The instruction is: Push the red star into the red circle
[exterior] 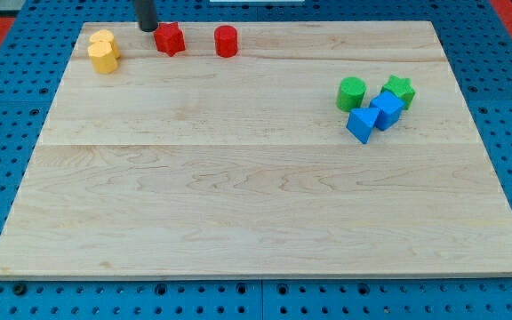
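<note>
The red star point(170, 39) lies near the view's top edge of the wooden board, left of centre. The red circle point(226, 41) stands to its right with a gap of about one block's width between them. My tip point(148, 28) is just left of the red star, close to it or touching it; I cannot tell which.
Two yellow blocks point(104, 52) sit together at the view's top left, left of my tip. At the right are a green circle point(351, 93), a green star point(399, 90), a blue cube point(386, 110) and a blue triangular block point(360, 124), clustered. The board's top edge point(265, 23) is close behind the red blocks.
</note>
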Robot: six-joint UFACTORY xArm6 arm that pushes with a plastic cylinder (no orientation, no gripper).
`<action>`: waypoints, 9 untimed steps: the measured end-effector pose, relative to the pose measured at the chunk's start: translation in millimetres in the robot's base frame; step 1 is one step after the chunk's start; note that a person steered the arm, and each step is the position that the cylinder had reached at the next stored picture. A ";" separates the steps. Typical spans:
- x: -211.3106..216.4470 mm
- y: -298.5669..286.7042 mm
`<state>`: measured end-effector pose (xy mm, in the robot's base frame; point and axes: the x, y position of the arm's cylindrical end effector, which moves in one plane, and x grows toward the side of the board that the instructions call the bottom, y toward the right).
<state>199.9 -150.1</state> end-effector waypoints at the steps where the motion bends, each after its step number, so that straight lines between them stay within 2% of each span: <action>1: 5.2 11.8; 3: 13.1 -36.3; 4: 42.0 -38.7; 5: 44.5 4.4; 6: 27.5 56.6; 7: 40.9 58.7; 8: 78.3 91.8; 9: 82.9 106.3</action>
